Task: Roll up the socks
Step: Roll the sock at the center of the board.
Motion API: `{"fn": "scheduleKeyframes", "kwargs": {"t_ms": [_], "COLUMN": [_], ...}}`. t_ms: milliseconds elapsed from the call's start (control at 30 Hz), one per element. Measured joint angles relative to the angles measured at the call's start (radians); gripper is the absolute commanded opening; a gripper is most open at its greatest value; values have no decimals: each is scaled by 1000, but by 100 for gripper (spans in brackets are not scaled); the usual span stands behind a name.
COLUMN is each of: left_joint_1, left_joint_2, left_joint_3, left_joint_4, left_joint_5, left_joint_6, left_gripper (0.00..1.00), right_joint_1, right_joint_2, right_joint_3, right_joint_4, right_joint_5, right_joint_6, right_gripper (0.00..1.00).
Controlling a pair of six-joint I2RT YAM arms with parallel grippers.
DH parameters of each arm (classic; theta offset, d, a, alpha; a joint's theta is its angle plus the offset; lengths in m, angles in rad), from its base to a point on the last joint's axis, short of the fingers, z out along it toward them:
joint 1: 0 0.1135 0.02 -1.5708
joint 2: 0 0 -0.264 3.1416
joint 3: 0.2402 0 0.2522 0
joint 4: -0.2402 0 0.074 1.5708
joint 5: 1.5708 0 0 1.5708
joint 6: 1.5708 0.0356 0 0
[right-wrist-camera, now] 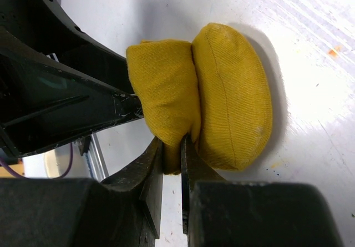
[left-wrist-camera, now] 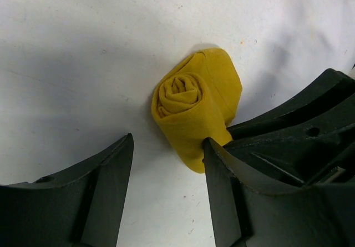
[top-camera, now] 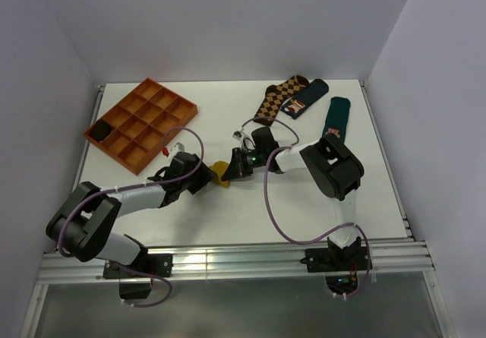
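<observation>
Right gripper (right-wrist-camera: pixel 172 142) pinches a fold of the rolled socks (right-wrist-camera: pixel 222 91); my left gripper (left-wrist-camera: pixel 166 150) stands spread alongside. Rolling seems done; tucking the cuff comes next.

Mustard-yellow sock (left-wrist-camera: pixel 194 105) on white desk (left-wrist-camera: pixel 77 47), wound into a tight roll. Spiral end faces the lens (coils plainly visible). Loose outer layer wraps round the right side and trails toward the lower edge. Left claw (left-wrist-camera: pixel 168 140) spread wide: dark fingers (left-wrist-camera: pixel 100 191), one clear of the roll at lower left, the other overlapping the sock's lower right. Right claw (left-wrist-camera: pixel 249 130) enters from the right, tip against the roll.
</observation>
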Motion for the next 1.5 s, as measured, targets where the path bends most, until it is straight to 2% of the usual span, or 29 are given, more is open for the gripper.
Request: {"fn": "scheduleKeyframes", "kwargs": {"t_ms": [267, 600, 833, 1100, 1233, 1333, 1400, 1500], "left_joint_1": [0, 10, 23, 24, 24, 24, 24, 23], "left_joint_2": [17, -55, -41, 32, 46, 59, 67, 79], "left_joint_3": [0, -108, -112, -105, -104, -94, -86, -66], "left_joint_4": [30, 145, 212, 264, 275, 278, 277, 262], "left_joint_5": [3, -41, -54, -41, -34, -26, -20, -11], "left_joint_6": [-20, -61, -63, -82, -89, -92, -92, -89], "left_gripper": [57, 63, 62, 55, 47, 37, 30, 20], "right_joint_1": [-7, -8, -8, -8, -8, -8, -6, -1], "right_joint_2": [9, 11, 12, 12, 12, 9, 0, -27], "right_joint_3": [-10, -21, -22, -23, -23, -29, -34, -50], "right_joint_4": [33, 42, 40, 39, 40, 42, 40, 30], "right_joint_5": [-13, -39, -46, -44, -43, -39, -29, 3], "right_joint_6": [33, 44, 47, 54, 58, 62, 62, 55], "right_gripper": [0, 0, 0, 0, 0, 0, 3, 14]}}
